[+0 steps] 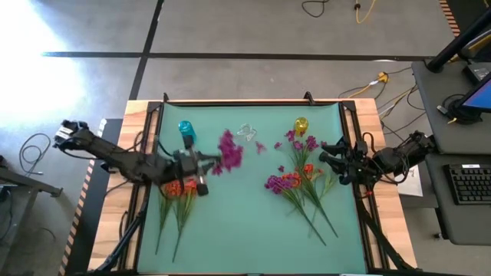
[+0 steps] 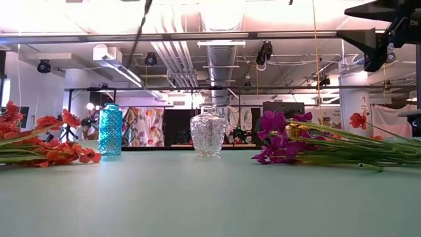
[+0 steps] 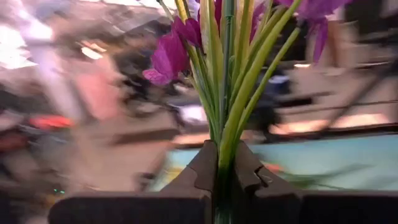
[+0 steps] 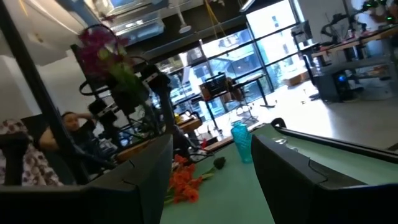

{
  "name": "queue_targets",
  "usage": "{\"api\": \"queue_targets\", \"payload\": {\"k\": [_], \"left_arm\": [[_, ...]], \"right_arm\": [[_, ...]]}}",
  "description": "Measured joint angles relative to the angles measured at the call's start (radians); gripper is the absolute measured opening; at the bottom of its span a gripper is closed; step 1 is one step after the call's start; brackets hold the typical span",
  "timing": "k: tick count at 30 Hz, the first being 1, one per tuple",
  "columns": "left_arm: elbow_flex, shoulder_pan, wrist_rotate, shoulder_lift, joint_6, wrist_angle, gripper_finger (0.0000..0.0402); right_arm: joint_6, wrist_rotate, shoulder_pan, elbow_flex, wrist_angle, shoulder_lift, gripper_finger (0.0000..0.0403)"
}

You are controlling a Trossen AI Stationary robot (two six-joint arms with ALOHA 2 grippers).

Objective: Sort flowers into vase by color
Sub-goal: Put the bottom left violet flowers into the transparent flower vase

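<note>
— Left gripper [image 3: 225, 171]? 
— Clamped on green stems of a magenta bunch [image 1: 229, 151], lifted just right of the blue vase [image 1: 186, 131].

— Right gripper [image 1: 331, 159]? 
— Parted, nothing held, far right of that vase.

— Other flowers? 
— Orange ones [image 1: 179, 188] below the vase; mixed pile [image 1: 295, 172] well right.

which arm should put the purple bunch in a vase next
Left. The left gripper is shut on the magenta flowers, raised near the blue vase and clear vase. The right gripper is open and empty at the table's right edge.
</note>
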Motion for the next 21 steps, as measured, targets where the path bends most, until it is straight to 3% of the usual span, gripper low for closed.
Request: {"api": "queue_targets", "payload": {"k": [3, 8, 12, 18, 21], "left_arm": [[-0.095, 0.085, -0.060, -0.064, 0.129, 0.117, 0.0000], [-0.229, 0.274, -0.046, -0.186, 0.179, 0.279, 0.0000], [-0.317, 0.424, 0.109, -0.268, 0.115, 0.403, 0.0000], [-0.375, 0.610, 0.485, -0.284, -0.292, 0.513, 0.0000], [-0.378, 0.632, 0.564, -0.237, -0.376, 0.537, 0.0000]], "right_arm": [[0.000, 0.000, 0.000, 0.000, 0.000, -0.001, 0.0210], [0.000, 0.000, 0.000, 0.000, 0.000, -0.001, 0.0210], [0.000, 0.001, 0.000, 0.000, 0.000, -0.001, 0.0210], [-0.002, 0.018, 0.000, 0.000, 0.000, -0.001, 0.0210], [-0.004, 0.052, 0.000, 0.000, -0.001, -0.001, 0.0210]]}}
